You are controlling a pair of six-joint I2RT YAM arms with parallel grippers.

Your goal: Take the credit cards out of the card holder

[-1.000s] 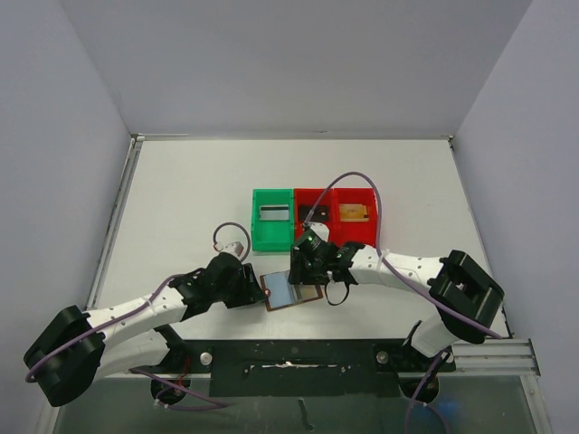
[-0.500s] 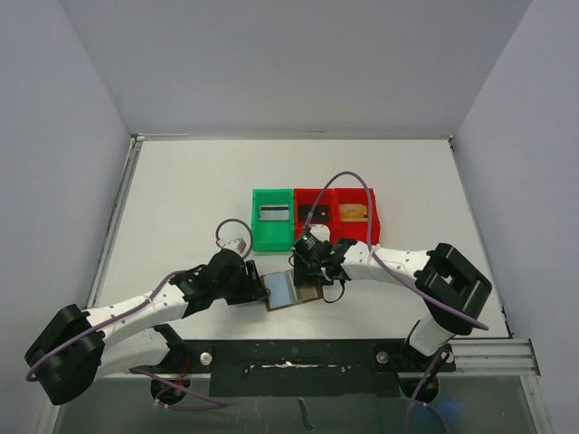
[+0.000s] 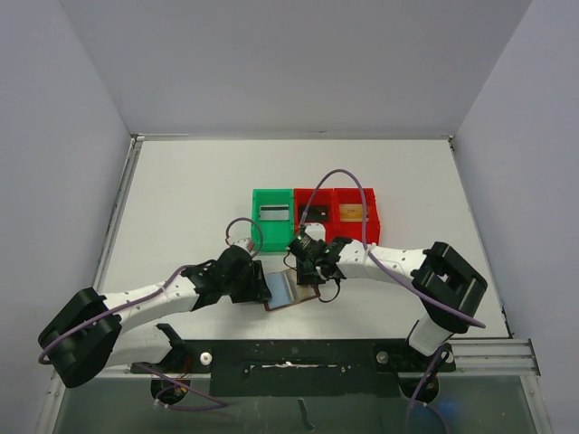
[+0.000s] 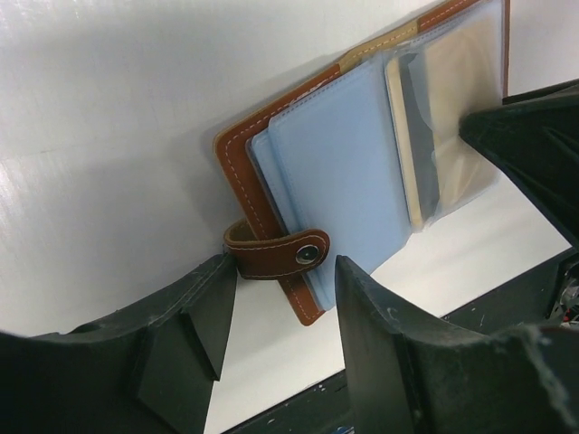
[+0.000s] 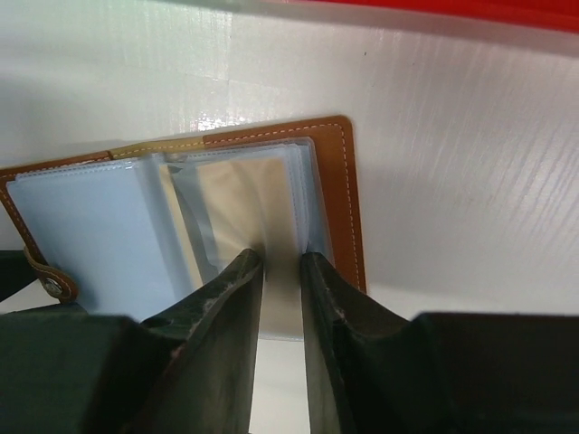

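The card holder [image 3: 291, 292] is a brown leather wallet lying open on the white table. Clear sleeves inside it show a pale blue card [image 4: 339, 172] and a tan one [image 5: 240, 203]. My left gripper [image 3: 260, 285] is at its left edge. In the left wrist view the left gripper [image 4: 280, 280] is open, fingers straddling the snap strap [image 4: 276, 255]. My right gripper [image 3: 304, 268] comes in from the right. In the right wrist view the right gripper [image 5: 280, 262] has its tips close together on the tan sleeve. Whether they pinch anything does not show.
A green bin [image 3: 272, 217] and two red bins [image 3: 318, 212] [image 3: 355, 212] stand in a row just behind the wallet, each with something small inside. A black rail [image 3: 298, 357] runs along the table's near edge.
The right gripper's fingers have drawn much closer together over the wallet's right half. The left arm has edged right, closer to the wallet. The wallet stays where it was.
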